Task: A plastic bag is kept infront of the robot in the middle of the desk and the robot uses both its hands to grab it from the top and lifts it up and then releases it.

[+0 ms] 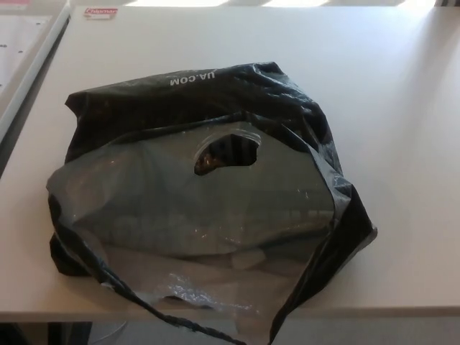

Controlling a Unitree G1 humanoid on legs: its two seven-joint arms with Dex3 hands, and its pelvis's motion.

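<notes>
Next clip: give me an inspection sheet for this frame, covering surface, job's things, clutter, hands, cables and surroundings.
Surface: pale, smooth desk top, bare around the bag.
Job's things: crumpled black plastic bag with white lettering and a cut-out handle hole, lying slumped mid-desk; its near end hangs over the front edge. Not lifted.
Clutter: small red-and-white label at the far left of the desk.
Hands: neither robot hand in view.
Cables: nothing seen.
Surroundings: white panel beside the desk at upper left; a pale round base shows below the front edge.
</notes>
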